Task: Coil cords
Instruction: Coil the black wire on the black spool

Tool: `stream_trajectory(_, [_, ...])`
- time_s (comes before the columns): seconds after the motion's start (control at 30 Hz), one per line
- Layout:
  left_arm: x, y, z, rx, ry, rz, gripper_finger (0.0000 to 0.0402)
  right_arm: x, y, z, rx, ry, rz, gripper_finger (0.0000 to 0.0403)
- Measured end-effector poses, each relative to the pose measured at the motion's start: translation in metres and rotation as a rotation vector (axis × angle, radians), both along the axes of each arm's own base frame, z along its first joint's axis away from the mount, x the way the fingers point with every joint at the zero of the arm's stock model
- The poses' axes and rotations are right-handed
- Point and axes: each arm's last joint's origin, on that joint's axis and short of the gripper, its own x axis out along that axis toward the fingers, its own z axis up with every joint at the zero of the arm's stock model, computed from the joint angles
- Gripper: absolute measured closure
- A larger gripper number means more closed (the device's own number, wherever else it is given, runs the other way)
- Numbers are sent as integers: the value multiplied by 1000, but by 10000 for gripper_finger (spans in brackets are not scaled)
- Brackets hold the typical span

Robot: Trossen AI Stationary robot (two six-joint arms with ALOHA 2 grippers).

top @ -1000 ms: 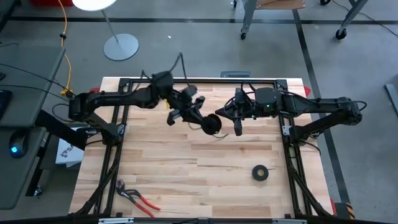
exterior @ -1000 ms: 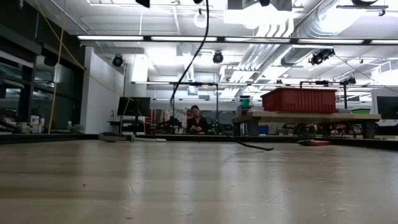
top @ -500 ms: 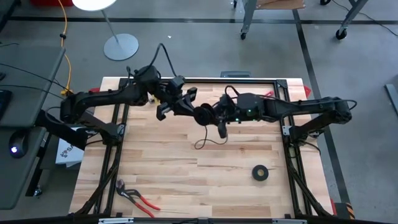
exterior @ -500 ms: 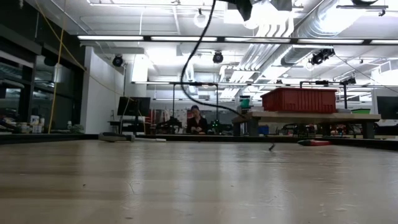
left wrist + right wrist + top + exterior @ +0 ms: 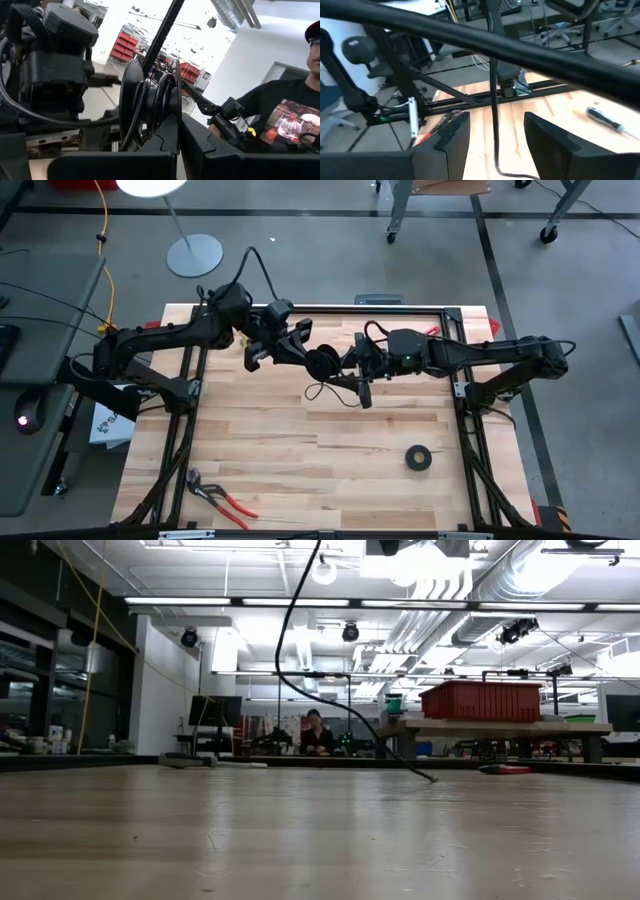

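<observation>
Above the table's [image 5: 250, 450] far half, well beyond the tape roll [image 5: 418, 458], the left gripper [image 5: 315, 363] is clamped on the coil [image 5: 320, 365], holding the black loops clear of the wood. Just beside it, on the side nearer the tape roll's end of the table, the right gripper [image 5: 358, 390] stands with fingers spread and holds nothing; in the right wrist view the cord [image 5: 494, 100] hangs straight down between its two fingers [image 5: 452, 137].

The step in hand looks like taking a fresh hold on the loose tail for another turn. Done well, the right gripper should close on the tail close to the coil, keep it lightly taut, and lay it beside the earlier loops rather than across them.

The coil stands on edge, its faces turned roughly toward either arm. The tail drops from it and curves through the air, its end trailing toward the tape roll.
</observation>
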Motion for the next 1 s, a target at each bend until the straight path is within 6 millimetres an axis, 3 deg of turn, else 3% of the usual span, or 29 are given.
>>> stream_trajectory(0.53, [0,2,1,24,-32,36,401,14,1,-8,-19,-20,-17,229])
stream_trajectory(1.0, [-1,9,1,30,-37,64,401,13,3,-12,-43,21,-22,310])
